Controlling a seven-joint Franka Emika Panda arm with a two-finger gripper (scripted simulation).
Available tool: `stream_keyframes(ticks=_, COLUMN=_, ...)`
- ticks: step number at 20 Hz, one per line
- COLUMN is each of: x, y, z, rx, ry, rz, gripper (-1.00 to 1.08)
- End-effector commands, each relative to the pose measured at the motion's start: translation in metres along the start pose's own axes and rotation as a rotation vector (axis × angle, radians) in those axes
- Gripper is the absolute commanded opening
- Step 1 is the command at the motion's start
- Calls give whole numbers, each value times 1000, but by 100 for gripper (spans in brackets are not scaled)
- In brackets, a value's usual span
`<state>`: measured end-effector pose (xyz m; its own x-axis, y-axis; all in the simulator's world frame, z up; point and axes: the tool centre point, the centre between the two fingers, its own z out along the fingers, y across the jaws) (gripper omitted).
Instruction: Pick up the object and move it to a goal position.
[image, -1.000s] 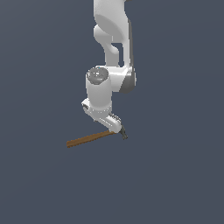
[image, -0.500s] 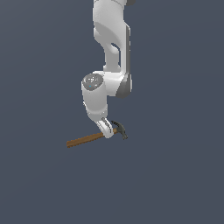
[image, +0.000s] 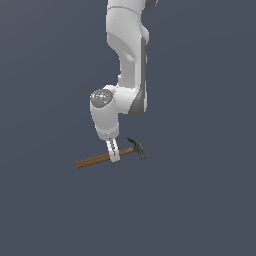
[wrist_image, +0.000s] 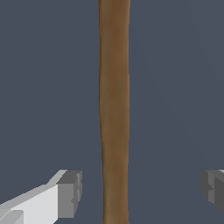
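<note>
The hammer lies flat on the dark grey floor, its brown wooden handle (image: 97, 159) pointing to the exterior view's left and its dark metal head (image: 137, 147) to the right. My gripper (image: 114, 156) is lowered over the handle a little way from the head, one white finger (image: 114, 150) showing in front of the wood. In the wrist view the handle (wrist_image: 114, 109) runs between my two fingertips (wrist_image: 70, 192), closer to one of them and with a gap on each side. The gripper (wrist_image: 141, 189) is open and touches nothing. The head is out of the wrist view.
The white arm (image: 127, 60) comes down from above. The plain dark grey floor (image: 200, 200) lies all around the hammer, and no other object shows on it.
The gripper has come down and shifted slightly toward the exterior view's left, from above the hammer's head end to straddling the handle. The hammer has not moved.
</note>
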<state>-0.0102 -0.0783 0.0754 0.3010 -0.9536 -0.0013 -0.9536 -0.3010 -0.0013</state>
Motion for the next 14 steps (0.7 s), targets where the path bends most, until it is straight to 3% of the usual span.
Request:
stream_keyframes(ticks=1, x=3, y=2, z=3, rx=0, ry=0, rz=53, gripper=100)
stream_keyframes(ticks=14, x=6, y=4, z=10, rx=-1, ry=1, rz=133, gripper=100)
